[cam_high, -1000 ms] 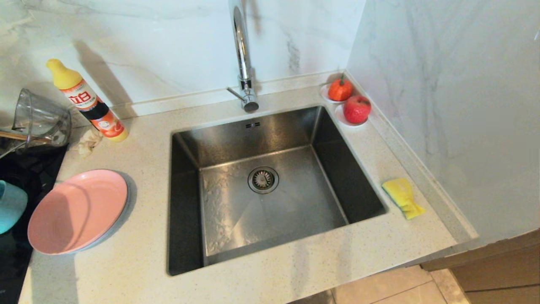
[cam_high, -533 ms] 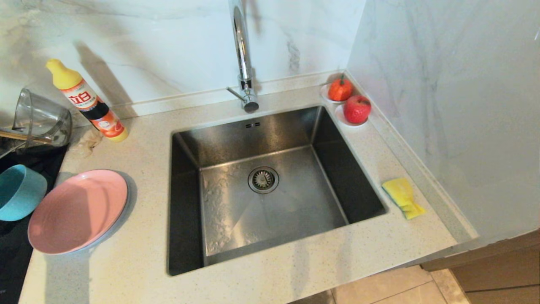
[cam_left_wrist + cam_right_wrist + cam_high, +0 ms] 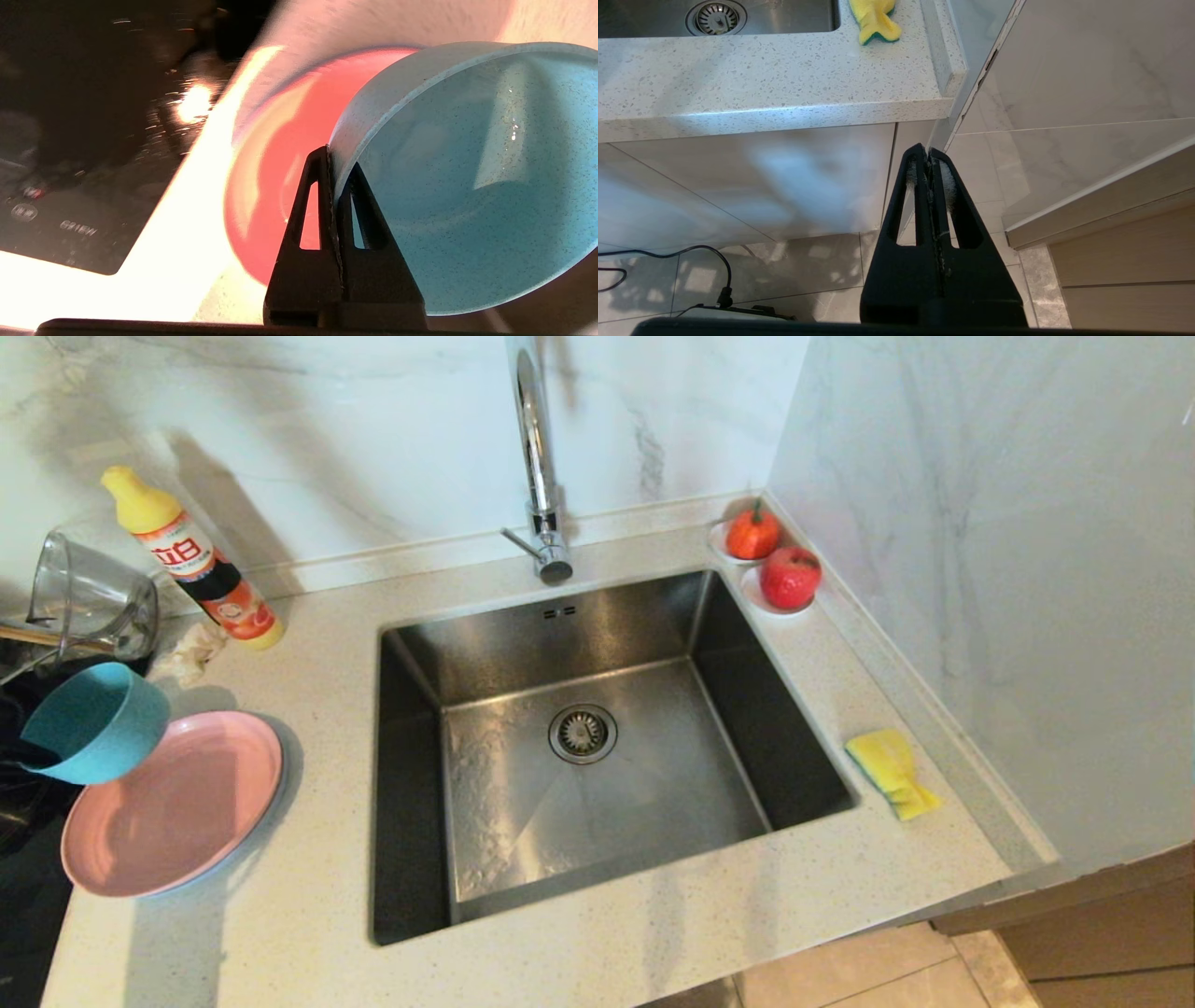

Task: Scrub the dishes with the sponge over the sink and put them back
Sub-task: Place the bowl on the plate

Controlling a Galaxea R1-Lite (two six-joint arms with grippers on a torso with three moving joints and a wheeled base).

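Left pincer (image 3: 332, 158) pinching teal bowl (image 3: 98, 721) rim, tilted above pink plate (image 3: 173, 803), bound for plate; right pincer (image 3: 930, 158) pressed together, parked low.

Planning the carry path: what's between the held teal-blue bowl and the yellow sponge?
Head view: pink plate, then the steel sink. Left gripper is shut on the teal-blue bowl; yellow sponge.

The head camera looks steeply down on the sink (image 3: 597, 747). The left wrist camera sits close behind its end effector (image 3: 332, 154), sharing the pink plate (image 3: 173, 803). The right wrist camera, above counter (image 3: 761, 70) level, shares the sponge (image 3: 875, 18).
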